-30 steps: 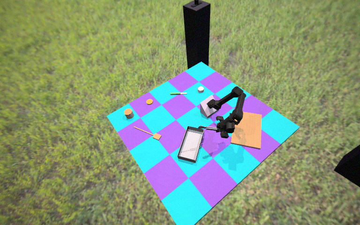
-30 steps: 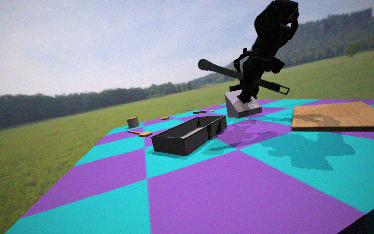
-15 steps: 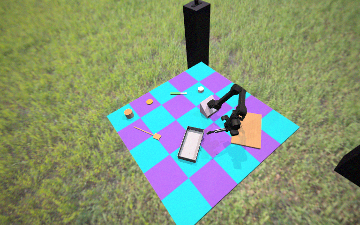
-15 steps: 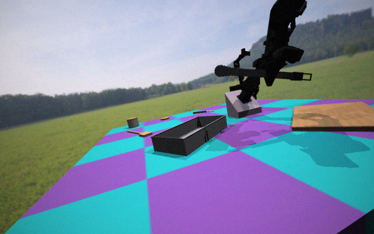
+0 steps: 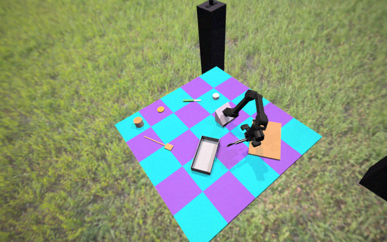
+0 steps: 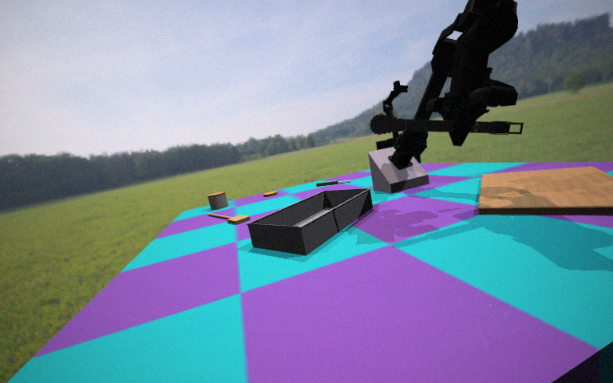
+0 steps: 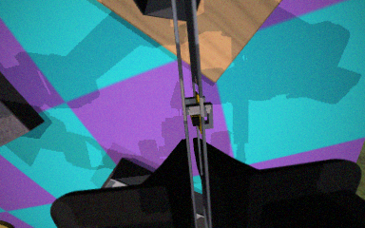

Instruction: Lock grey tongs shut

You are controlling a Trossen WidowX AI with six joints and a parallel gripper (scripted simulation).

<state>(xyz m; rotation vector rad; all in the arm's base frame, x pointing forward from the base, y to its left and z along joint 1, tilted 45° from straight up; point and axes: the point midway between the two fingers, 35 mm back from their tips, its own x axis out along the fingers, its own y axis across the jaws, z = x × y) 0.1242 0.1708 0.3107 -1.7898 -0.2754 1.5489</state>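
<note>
My gripper (image 5: 247,139) (image 6: 457,132) (image 7: 190,143) points down and is shut on the grey tongs (image 5: 235,142) (image 6: 420,125) (image 7: 194,57). They hang in the air, roughly level in the exterior view, scalloped tips to the left and ring end to the right. Their arms lie close together; whether the lock has caught cannot be told. The wooden board (image 5: 271,142) (image 6: 564,185) (image 7: 257,28) lies flat with nothing on it, close to the gripper and lower down. The roasting tin (image 5: 200,172) (image 6: 275,239) stands to the left in the top view, its inside empty.
The pale wedge-shaped base block (image 5: 223,118) (image 6: 381,173) stands behind the tin and board. A wooden spatula (image 5: 169,146) (image 6: 239,219), an orange-topped can (image 5: 138,122) (image 6: 217,200), an orange disc (image 5: 160,109) (image 6: 270,193), a green-handled knife (image 5: 188,100) and a white cylinder (image 5: 215,96) lie farther off.
</note>
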